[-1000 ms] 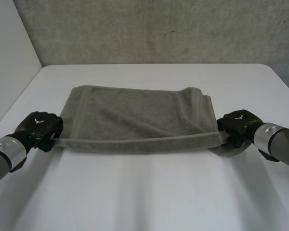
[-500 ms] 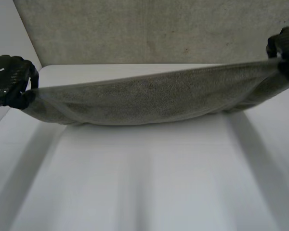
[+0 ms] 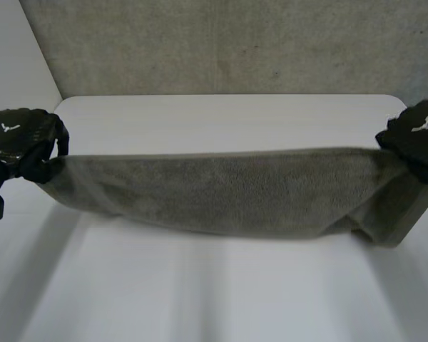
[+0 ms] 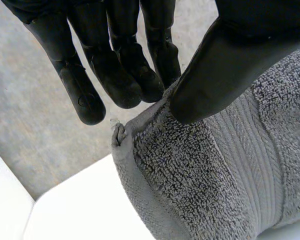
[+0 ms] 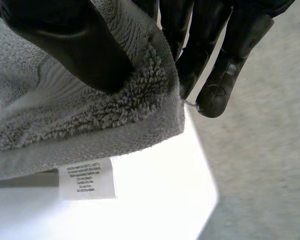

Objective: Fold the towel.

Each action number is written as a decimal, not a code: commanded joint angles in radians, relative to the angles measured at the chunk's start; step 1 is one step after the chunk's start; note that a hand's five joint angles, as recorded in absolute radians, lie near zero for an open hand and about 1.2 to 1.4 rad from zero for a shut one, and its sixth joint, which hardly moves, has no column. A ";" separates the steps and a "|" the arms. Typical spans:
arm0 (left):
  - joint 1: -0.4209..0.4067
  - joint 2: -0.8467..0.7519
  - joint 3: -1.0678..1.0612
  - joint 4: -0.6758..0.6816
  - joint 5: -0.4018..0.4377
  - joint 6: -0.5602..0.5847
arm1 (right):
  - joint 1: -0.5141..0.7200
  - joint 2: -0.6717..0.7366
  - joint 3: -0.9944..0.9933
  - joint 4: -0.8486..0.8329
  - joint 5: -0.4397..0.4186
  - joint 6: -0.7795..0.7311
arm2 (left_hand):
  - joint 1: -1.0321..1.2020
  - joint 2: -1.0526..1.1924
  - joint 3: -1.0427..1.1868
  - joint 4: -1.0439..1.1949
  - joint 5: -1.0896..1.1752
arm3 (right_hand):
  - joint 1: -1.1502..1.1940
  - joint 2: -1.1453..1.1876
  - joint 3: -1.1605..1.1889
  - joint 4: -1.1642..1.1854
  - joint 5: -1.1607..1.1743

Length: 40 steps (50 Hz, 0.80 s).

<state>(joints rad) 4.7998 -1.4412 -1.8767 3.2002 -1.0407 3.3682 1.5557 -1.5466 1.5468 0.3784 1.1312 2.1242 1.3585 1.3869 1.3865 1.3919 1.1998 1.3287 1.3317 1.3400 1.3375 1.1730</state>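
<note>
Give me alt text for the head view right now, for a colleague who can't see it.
A grey towel hangs stretched wide between the robot's two black hands, the left hand pinching one top corner and the right hand the other. Below and behind it is a white table, with a grey wall beyond.

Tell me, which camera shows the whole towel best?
The head view: the towel is stretched between the left hand and the right hand. The left wrist view shows one pinched corner; the right wrist view shows the other, with a white tag.
</note>
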 commanded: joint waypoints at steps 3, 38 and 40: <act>-0.031 -0.139 0.071 0.038 -0.002 -0.001 | -0.011 0.097 0.016 -0.003 -0.001 0.011 | 0.038 0.009 0.010 0.004 0.022 | 0.068 0.065 0.056 0.059 0.049; -0.252 -0.735 0.629 0.063 -0.191 0.128 | 0.029 0.482 -0.267 -0.041 0.044 0.178 | 0.038 0.009 0.010 0.004 0.022 | 0.068 0.065 0.056 0.059 0.049; -0.252 -0.737 0.640 0.063 -0.191 0.128 | 0.035 0.485 -0.281 -0.039 0.045 0.178 | 0.038 0.009 0.010 0.004 0.022 | 0.068 0.065 0.056 0.059 0.049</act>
<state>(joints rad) 4.5552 -2.1552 -1.2875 3.2619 -1.2323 3.5002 1.5743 -1.0831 1.3077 0.3365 1.1622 2.3018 1.3585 1.3868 1.3872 1.3921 1.1999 1.3287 1.3317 1.3409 1.3376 1.1759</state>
